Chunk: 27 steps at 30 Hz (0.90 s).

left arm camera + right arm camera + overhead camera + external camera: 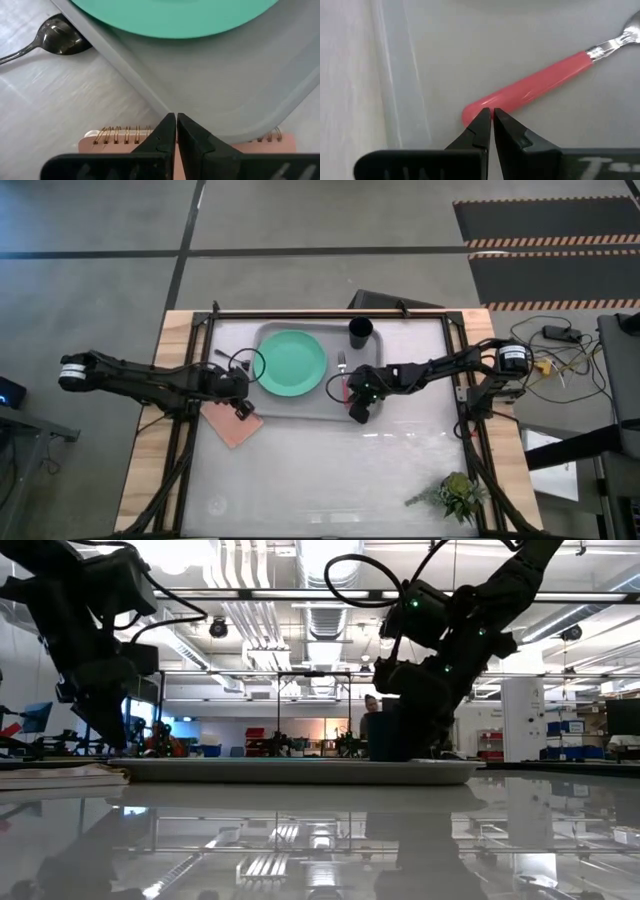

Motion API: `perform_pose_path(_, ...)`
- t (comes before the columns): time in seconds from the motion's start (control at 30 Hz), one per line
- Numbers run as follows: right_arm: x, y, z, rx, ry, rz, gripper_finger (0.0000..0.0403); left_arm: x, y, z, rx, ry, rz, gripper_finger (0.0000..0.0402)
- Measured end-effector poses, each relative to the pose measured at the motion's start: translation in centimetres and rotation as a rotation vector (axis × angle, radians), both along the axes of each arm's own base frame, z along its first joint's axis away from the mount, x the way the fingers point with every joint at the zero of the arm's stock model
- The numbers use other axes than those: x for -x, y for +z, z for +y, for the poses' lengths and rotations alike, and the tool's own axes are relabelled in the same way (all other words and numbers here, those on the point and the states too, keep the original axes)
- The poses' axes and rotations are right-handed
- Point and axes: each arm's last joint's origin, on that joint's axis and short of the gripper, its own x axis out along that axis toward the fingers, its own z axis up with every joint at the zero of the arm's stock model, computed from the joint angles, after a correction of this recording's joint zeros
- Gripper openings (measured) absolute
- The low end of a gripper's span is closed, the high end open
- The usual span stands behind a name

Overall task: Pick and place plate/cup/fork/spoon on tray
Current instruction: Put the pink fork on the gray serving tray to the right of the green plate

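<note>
right tool closed, empty, tips at fork handle end – fork lies on tray | left tool closed over tray corner | spoon on counter beside tray rim – risk: retreating right tool nudges fork

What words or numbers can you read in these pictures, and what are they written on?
"T": a pale partial marking on the right gripper's dark body in the right wrist view; the rest is cut off and unreadable.
No writing shows on the plate, the cup, the fork, the spoon, the tray or the spiral notebook.
Signs in the room behind, low view: too small to read.
</note>
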Motion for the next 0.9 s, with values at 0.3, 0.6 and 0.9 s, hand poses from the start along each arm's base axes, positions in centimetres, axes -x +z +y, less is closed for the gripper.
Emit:
perform_pose_path(0.3,0.9,0.8,0.1,-0.020,0.001,0.050,0.0013,0.5,0.8,0.0,-0.001,0.000,-0.058,0.0000)
perform_pose_path(0.6,3.1,1.5,0.3,-0.030,-0.043,0.225,0.0013,1.0,1.5,0.1,-0.036,0.016,-0.118,0.0000)
perform_pose_path(0.9,4.1,1.0,-0.1,0.085,-0.111,0.337,0.0013,1.4,2.4,0.3,-0.113,0.058,-0.194,0.0000)
